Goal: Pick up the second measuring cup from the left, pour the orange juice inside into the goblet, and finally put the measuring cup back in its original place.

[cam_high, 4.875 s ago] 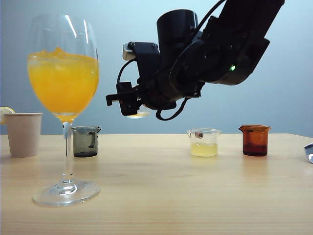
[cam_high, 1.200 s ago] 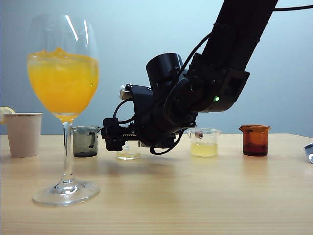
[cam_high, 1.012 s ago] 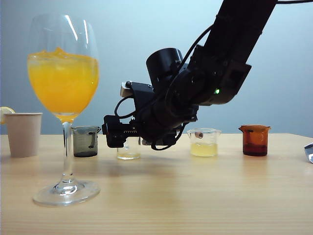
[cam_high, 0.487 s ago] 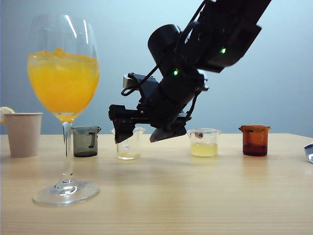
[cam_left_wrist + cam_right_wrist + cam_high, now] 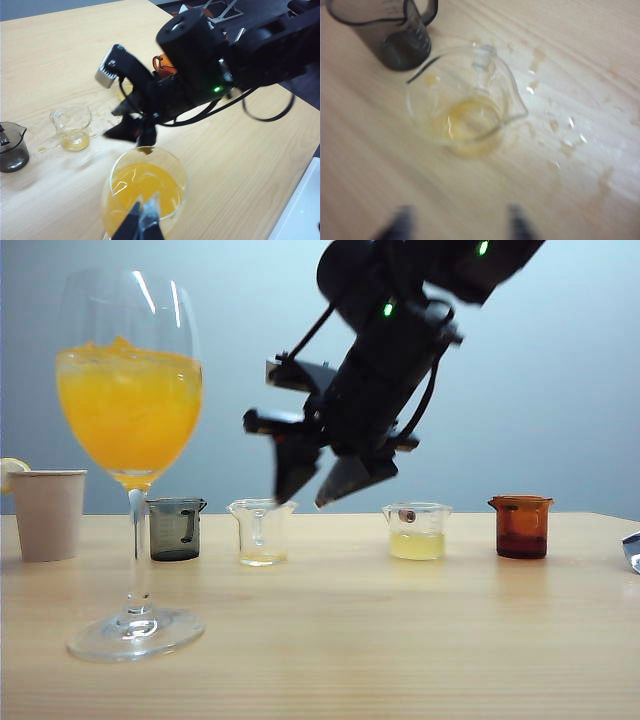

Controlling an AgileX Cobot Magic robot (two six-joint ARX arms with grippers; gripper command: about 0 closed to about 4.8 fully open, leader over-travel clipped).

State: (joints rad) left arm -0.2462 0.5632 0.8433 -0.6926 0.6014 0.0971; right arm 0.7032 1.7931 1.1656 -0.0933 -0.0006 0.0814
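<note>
wooden table (image 5: 400, 640), pale blue wall behind. left to right you've got the goblet (image 5: 130, 440) near-left, full of orange juice (image 5: 130, 420); your left gripper (image 5: 142, 222) is pinched shut just over its rim. the second measuring cup from the left (image 5: 261, 531) stands upright, nearly empty. your right gripper (image 5: 325, 485) hangs just above-right of it, fingers apart, holding nothing.

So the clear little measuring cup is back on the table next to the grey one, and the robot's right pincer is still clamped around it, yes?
Not quite. The clear measuring cup does stand on the table beside the grey cup, but the right pincer is not clamped around it: it hangs above the cup, jaws apart and empty. The exterior view shows the gap.
</note>
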